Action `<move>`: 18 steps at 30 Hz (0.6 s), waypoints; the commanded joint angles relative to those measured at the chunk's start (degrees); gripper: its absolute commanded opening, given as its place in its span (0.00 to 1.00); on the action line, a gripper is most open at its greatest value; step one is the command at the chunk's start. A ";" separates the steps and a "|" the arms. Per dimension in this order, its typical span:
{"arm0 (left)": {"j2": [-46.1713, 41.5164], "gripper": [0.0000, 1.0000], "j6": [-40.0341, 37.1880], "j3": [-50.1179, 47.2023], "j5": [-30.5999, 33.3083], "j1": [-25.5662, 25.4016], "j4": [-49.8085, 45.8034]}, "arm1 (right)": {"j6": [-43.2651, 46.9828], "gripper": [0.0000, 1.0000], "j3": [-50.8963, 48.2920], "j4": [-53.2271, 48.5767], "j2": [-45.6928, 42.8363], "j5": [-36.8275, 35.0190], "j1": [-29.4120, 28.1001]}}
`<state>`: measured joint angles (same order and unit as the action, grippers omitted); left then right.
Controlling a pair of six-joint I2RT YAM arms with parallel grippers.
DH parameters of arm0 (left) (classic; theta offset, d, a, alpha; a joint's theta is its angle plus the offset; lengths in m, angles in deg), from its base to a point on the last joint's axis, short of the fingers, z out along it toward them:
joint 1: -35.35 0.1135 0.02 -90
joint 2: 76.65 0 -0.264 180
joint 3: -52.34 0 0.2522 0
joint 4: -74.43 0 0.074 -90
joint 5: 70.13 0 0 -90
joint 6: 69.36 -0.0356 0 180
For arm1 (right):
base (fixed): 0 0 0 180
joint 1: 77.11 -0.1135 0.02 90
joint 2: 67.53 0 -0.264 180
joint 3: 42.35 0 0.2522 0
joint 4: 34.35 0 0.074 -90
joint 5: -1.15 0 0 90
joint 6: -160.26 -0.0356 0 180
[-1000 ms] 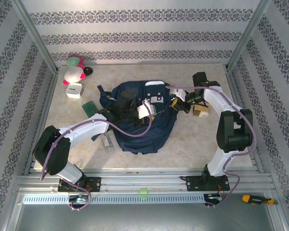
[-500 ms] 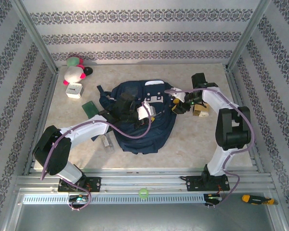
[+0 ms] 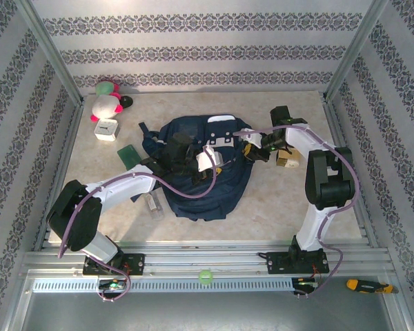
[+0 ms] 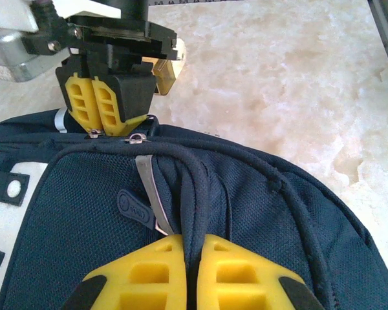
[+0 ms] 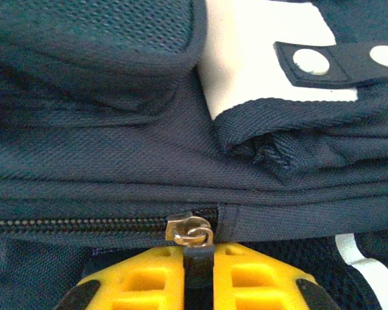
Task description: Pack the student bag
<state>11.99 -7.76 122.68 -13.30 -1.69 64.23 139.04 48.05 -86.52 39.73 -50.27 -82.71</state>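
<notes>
The student bag (image 3: 193,193) lies flat in the middle of the table, navy with white patches. My left gripper (image 3: 219,164) rests on top of it. In the left wrist view this gripper (image 4: 193,252) is shut on a raised fold of the bag's fabric (image 4: 194,194). My right gripper (image 3: 251,149) is at the bag's right edge. It also shows in the left wrist view, where the right gripper (image 4: 110,132) touches the bag's rim. In the right wrist view it (image 5: 198,258) is shut on the dark pull tab of the zipper slider (image 5: 189,229), with the zipper (image 5: 77,225) running left.
A pink, white and green plush toy (image 3: 107,100), a white box (image 3: 105,129) and a green item (image 3: 129,154) sit at the back left. A clear small object (image 3: 153,203) lies by the bag's left side. A tan box (image 3: 288,158) stands just right of my right gripper.
My right gripper has shifted slightly left and down along the bag's edge, and the right arm's elbow has swung inward. The left arm and the bag stay put.
</notes>
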 commanded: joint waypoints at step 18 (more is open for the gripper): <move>1.46 0.00 3.47 4.08 17.02 -1.63 4.31 | -6.91 0.00 -10.43 1.92 -15.89 2.74 -2.58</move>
<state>12.27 -6.65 124.14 -3.18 -3.59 64.42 133.77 38.98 -84.16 27.21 -49.22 -84.07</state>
